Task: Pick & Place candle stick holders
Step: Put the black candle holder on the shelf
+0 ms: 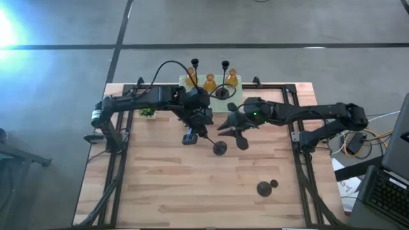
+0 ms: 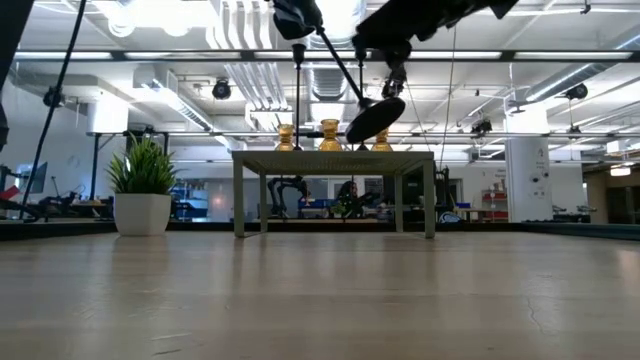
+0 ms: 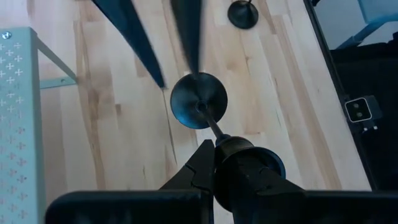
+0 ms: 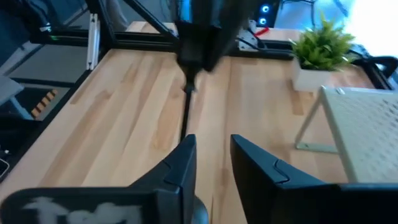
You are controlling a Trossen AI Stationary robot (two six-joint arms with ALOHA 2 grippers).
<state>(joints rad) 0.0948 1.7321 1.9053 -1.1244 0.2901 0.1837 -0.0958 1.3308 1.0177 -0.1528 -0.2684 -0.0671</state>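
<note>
A slim black candle stick holder hangs tilted high over the table's middle, with its round base lowest. My left gripper is shut on its top end. My right gripper is open. Its fingers stand close beside the holder's base and lower stem. Two more black holders and three amber ones stand on the mint-green stand. A further black holder stands upright at the near right. My left gripper pinches the holder's cup top between its two fingers. The fingers slant down from above, and the stem runs on beyond them, roughly in line. The holder is lifted clear and tilted, its base lowest, toward the near right. My right gripper: one fingertip ends at the base's rim, and I cannot tell whether it touches.
A small green potted plant stands at the far left, beside the stand. The table's dark frame rails run along its left and right edges. Bare wood spreads across the near half.
</note>
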